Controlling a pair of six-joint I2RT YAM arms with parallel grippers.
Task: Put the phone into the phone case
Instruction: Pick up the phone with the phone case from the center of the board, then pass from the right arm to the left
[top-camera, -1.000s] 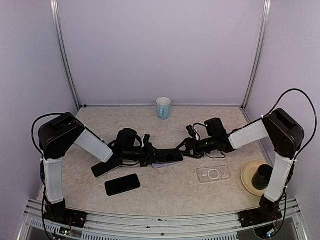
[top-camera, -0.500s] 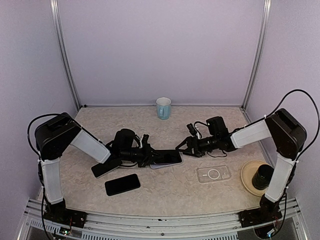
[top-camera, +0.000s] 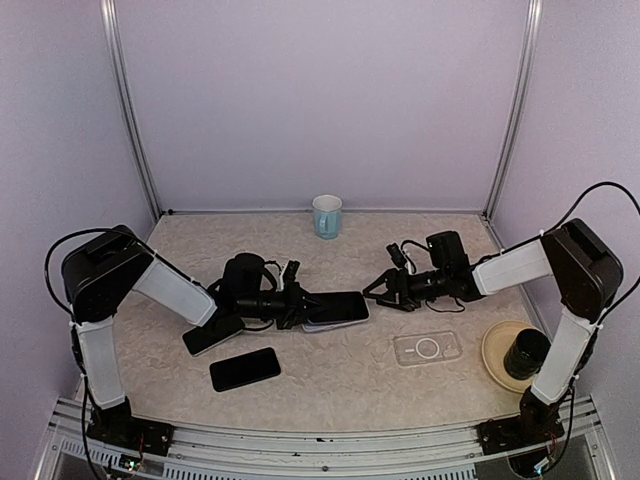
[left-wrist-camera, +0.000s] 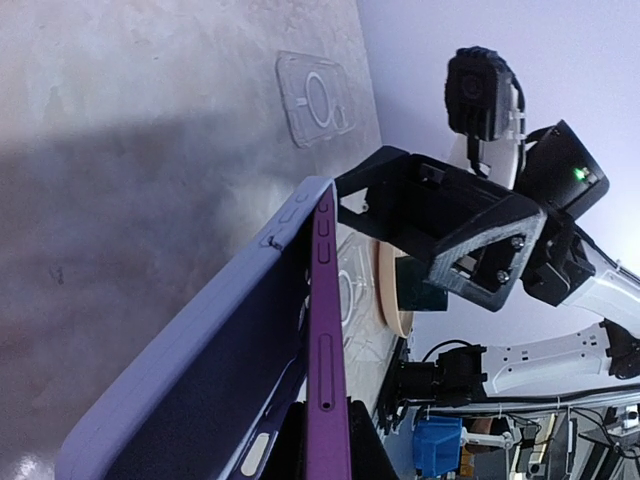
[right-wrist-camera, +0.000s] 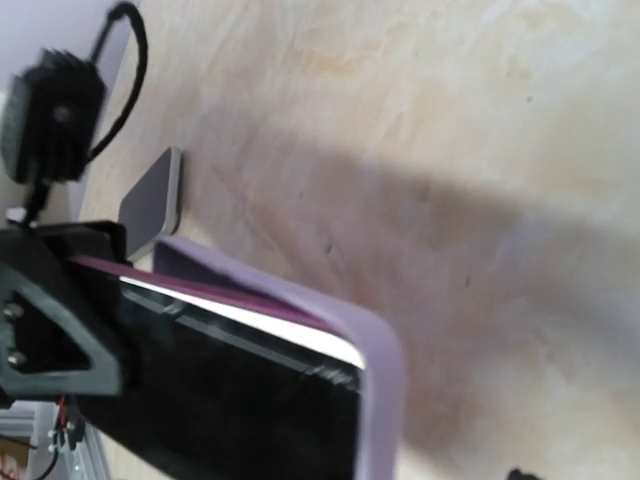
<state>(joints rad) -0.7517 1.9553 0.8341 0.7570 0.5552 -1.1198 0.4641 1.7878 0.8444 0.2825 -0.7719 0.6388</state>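
My left gripper (top-camera: 299, 306) is shut on the purple phone (left-wrist-camera: 325, 330), pinching its edge at the near end. The phone's black screen (right-wrist-camera: 230, 395) faces up. A lavender phone case (left-wrist-camera: 190, 370) wraps its far end and one side at an angle, its corner (right-wrist-camera: 378, 370) hooked round the phone's corner. The phone (top-camera: 338, 306) lies low over the table's middle. My right gripper (top-camera: 384, 290) stands open just right of the phone, apart from it, with nothing between its fingers (left-wrist-camera: 465, 228).
A clear case (top-camera: 427, 348) lies flat to the right. A black phone (top-camera: 245, 368) lies near the front left, and another dark slab (top-camera: 205, 338) sits under the left arm. A mug (top-camera: 327, 215) stands at the back. A plate (top-camera: 497, 358) holding a black cup (top-camera: 525, 350) sits at the right.
My right gripper has drawn back to the right, off the phone's end. The left gripper has raised the phone and case slightly.
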